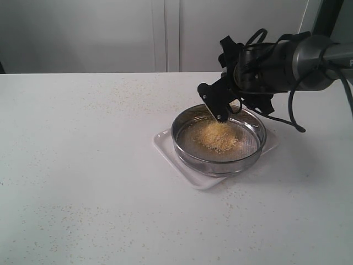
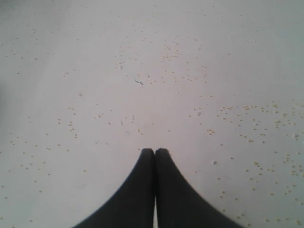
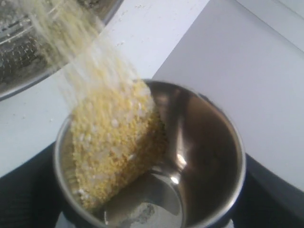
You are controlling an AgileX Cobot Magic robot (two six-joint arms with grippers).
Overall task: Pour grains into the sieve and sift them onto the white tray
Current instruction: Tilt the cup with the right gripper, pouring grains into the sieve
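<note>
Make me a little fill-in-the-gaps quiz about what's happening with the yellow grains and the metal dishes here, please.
1. The sieve rests on the white ____.
2. The right gripper tips grains into the sieve from a steel ____.
3. The left gripper, over the speckled table, has its jaws ____.
Missing words: tray; cup; shut.
</note>
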